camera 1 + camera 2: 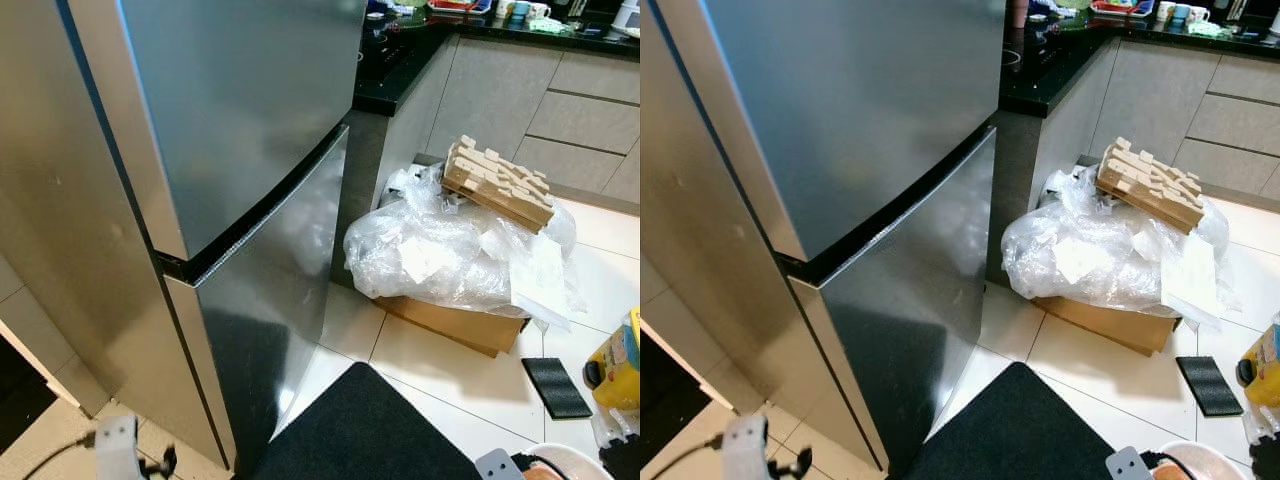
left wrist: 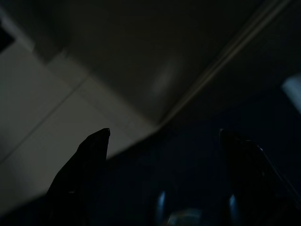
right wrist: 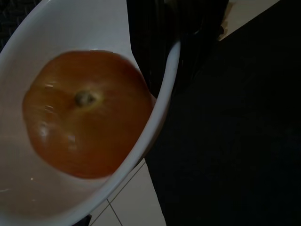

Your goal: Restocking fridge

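Observation:
The tall steel fridge (image 1: pixel 230 150) stands on my left with its upper and lower doors (image 1: pixel 270 300) both closed. At the bottom right edge sits a white bowl (image 1: pixel 1192 462) holding a round orange-red fruit (image 3: pixel 87 113). My right gripper (image 3: pixel 164 52) is shut on the bowl's rim, one black finger (image 3: pixel 150 42) lying across it. My left gripper (image 2: pixel 162 136) hangs low beside the fridge base in the dark, open with nothing between its fingers. Part of the left arm (image 1: pixel 115 445) shows at the bottom left.
A cardboard box (image 1: pixel 450 322) heaped with clear plastic wrap (image 1: pixel 440 250) and a wooden piece (image 1: pixel 498 183) stands to the right of the fridge. A black mat (image 1: pixel 370 430) lies before me. A black pad (image 1: pixel 556 387) and yellow bottle (image 1: pixel 618 365) lie on the tiles. Black counter (image 1: pixel 400 60) behind.

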Robot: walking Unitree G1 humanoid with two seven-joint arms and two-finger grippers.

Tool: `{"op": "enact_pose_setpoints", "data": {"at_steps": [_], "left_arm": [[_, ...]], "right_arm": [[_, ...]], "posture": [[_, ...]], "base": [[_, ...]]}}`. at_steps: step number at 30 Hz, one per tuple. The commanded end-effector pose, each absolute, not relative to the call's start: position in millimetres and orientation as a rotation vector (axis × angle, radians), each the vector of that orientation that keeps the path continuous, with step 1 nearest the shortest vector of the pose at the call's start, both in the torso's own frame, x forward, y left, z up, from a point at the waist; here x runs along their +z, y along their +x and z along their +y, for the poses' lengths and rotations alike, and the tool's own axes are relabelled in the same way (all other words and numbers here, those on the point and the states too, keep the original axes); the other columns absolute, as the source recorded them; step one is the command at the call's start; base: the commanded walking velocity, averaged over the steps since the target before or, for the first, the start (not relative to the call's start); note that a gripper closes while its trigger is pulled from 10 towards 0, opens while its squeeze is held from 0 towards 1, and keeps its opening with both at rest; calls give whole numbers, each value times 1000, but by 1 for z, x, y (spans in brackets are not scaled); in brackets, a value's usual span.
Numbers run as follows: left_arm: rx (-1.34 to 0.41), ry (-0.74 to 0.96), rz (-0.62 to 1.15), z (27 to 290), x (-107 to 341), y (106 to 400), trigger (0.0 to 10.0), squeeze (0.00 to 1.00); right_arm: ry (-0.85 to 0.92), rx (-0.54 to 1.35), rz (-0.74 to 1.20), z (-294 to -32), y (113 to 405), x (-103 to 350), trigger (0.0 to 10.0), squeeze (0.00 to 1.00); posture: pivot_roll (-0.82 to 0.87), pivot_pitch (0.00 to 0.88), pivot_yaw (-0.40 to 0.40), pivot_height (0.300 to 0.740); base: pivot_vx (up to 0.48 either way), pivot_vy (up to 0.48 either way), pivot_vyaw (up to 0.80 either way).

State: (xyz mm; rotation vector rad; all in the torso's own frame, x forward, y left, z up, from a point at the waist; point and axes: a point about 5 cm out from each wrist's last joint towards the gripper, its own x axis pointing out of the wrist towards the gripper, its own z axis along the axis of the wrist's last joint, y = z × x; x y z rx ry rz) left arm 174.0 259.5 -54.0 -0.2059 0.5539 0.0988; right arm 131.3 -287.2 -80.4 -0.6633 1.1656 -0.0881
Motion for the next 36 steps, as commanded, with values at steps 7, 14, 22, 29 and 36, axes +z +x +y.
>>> {"op": "enact_pose_setpoints", "data": {"at_steps": [7, 14, 22, 29, 36], "left_arm": [[-126, -269, 333, 268, -23, 192, 10000, 8], [-485, -293, 87, 241, 28, 217, 10000, 0], [-648, -266, -36, 217, 59, 232, 10000, 0], [-701, -257, -104, 202, 82, 242, 10000, 0], [-681, -226, -128, 193, 91, 249, 10000, 0]], "right_arm": [[-668, -85, 1172, -291, 129, -80, 10000, 0], [-671, -81, 1173, -292, 130, -79, 10000, 0], [-670, -78, 1166, -291, 134, -78, 10000, 0], [-671, -79, 1168, -292, 133, -78, 10000, 0], [-666, -83, 1174, -292, 131, -79, 10000, 0]], "posture": [[-22, 0, -29, 740], [-11, 0, -34, 740], [-13, 0, -33, 740], [-21, 0, -29, 740], [-22, 0, -27, 740]], "base": [[0, 0, 0], [0, 0, 0], [0, 0, 0], [0, 0, 0], [0, 0, 0]]}}
